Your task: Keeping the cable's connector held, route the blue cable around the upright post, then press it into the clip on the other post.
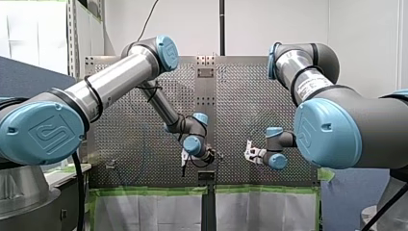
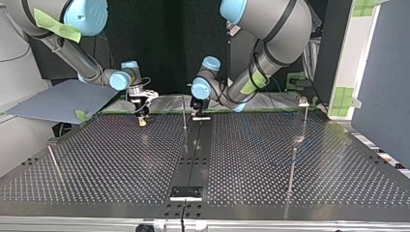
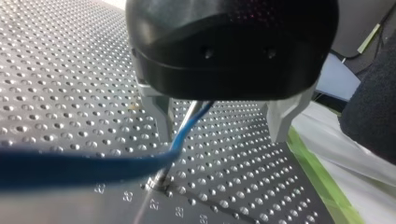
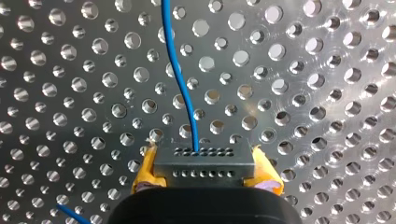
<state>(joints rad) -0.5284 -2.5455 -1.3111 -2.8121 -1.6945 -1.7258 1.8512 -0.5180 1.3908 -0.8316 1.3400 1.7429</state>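
Blue cable (image 3: 180, 140) bends at the upright post (image 3: 161, 176); our left gripper (image 3: 222, 135) spread astride it, right gripper (image 4: 205, 171) clamps connector (image 4: 204, 162). Wrap keeping tension.

The perforated metal table (image 3: 56, 84) spreads beneath my left gripper (image 3: 222, 134). A thin upright post (image 3: 159, 180) stands on it, its base just under the gripper, nearer one finger.
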